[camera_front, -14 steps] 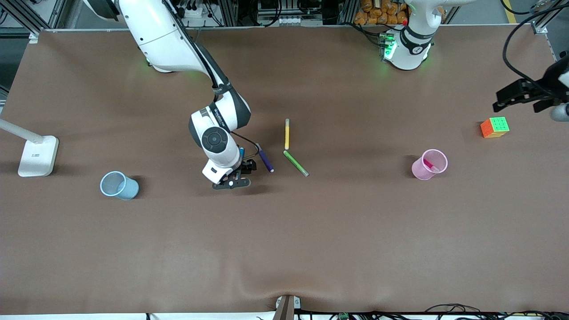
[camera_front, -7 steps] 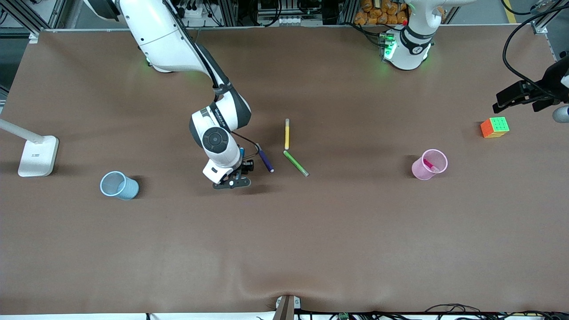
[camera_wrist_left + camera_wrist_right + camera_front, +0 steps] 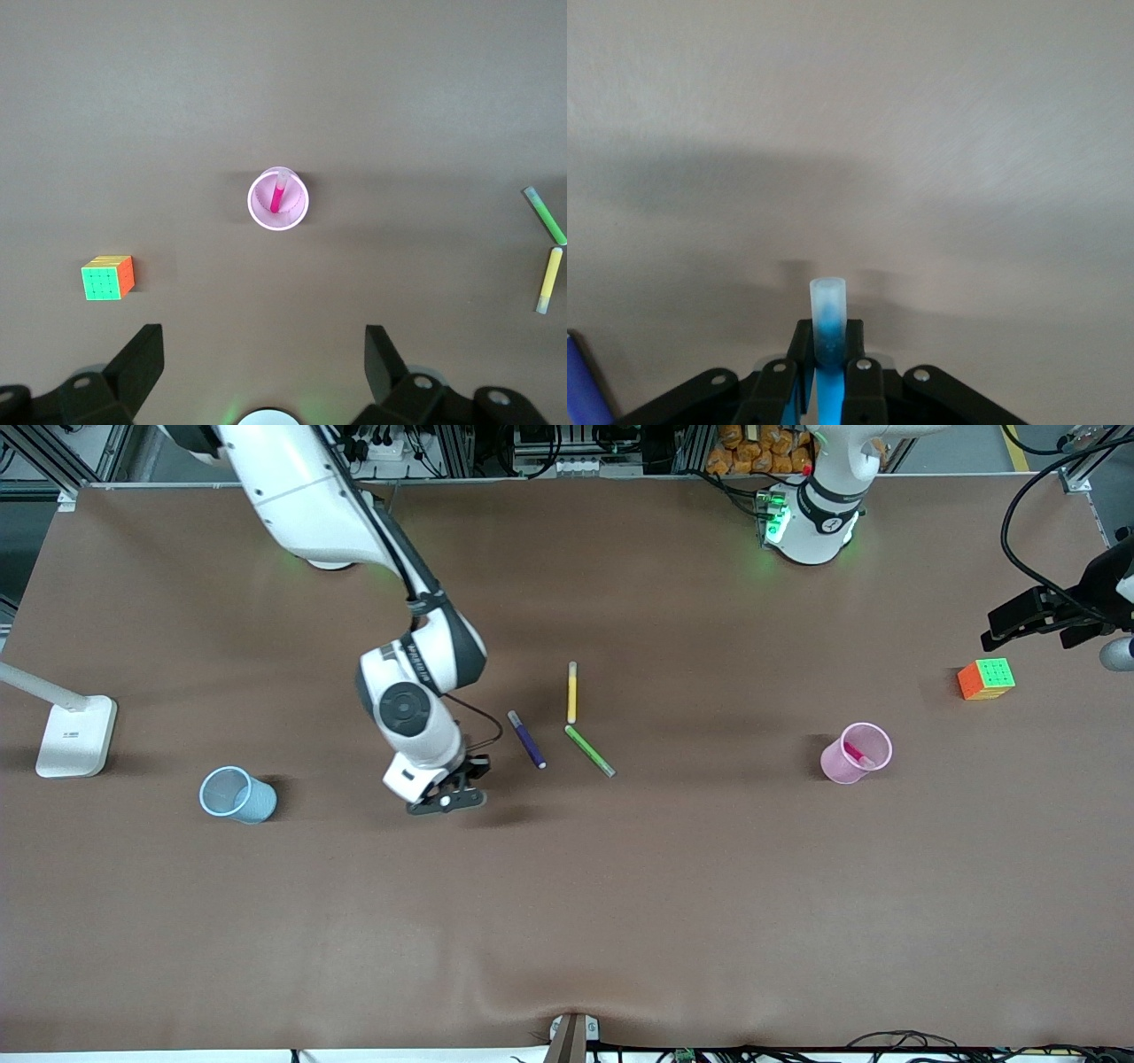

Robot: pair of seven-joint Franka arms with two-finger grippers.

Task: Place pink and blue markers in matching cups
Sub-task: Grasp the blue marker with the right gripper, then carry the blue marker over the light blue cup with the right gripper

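No brand, label or writing can be read on any object, and the lettering on the right arm's wrist is too small to make out. The pale pink cup (image 3: 855, 753) is seen standing upright toward the left arm's end of the table, and the pink marker (image 3: 856, 755) is held inside it, leaning against its wall with one end up near the rim; the same cup (image 3: 278, 198) and marker (image 3: 277, 195) are shown from above in the left wrist view. The pale blue cup (image 3: 236, 794) is placed toward the right arm's end of the table, and nothing can be seen inside it. The blue marker (image 3: 827, 341) is clamped between the closed fingers of the right gripper (image 3: 446, 790), its pale end sticking out sideways over the brown table (image 3: 673, 886); the gripper is held over bare table between the blue cup and the purple marker (image 3: 527, 740), and the blue marker itself is hidden by the gripper in the front view. The yellow marker (image 3: 572, 692) and the green marker (image 3: 590, 750) are laid just beside the purple one, toward the left arm's end. The left gripper (image 3: 1044, 615) is kept waiting above the table's edge near a colour cube (image 3: 986, 678), with its fingers (image 3: 140, 361) spread wide and nothing between them
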